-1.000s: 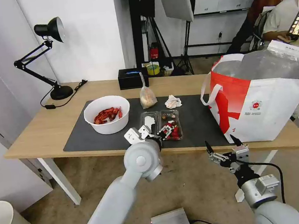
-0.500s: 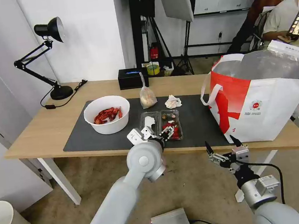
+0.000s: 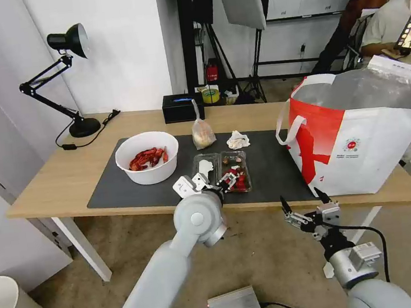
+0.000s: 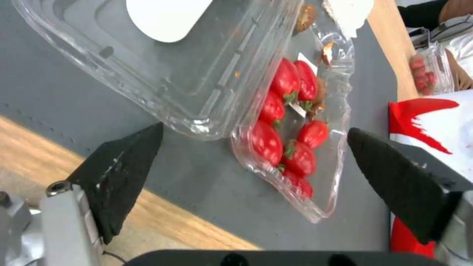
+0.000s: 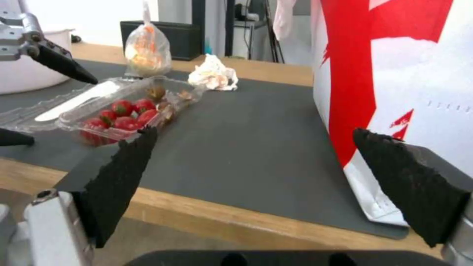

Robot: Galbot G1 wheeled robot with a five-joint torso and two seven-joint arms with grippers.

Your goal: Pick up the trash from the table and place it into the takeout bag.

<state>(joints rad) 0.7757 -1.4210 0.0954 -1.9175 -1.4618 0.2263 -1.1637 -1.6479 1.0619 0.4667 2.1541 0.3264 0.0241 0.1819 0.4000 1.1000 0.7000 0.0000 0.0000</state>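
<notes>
— Clear clamshell (image 3: 221, 171): where, which way?
— Near the table's (image 3: 66, 181) front edge, opened flat, long axis along it. Left gripper (image 3: 217, 183) spread wide over it; right gripper (image 3: 302, 201) open, off the edge.

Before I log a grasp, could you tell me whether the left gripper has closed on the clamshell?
No, the left gripper stands open around the clamshell.

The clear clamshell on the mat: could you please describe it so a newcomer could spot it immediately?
On the table, find the dark grey mat. Near its front edge, between the white bowl and the takeout bag, lies the clear clamshell. It is transparent, hinged open and flat, with red pieces in one half.
</notes>
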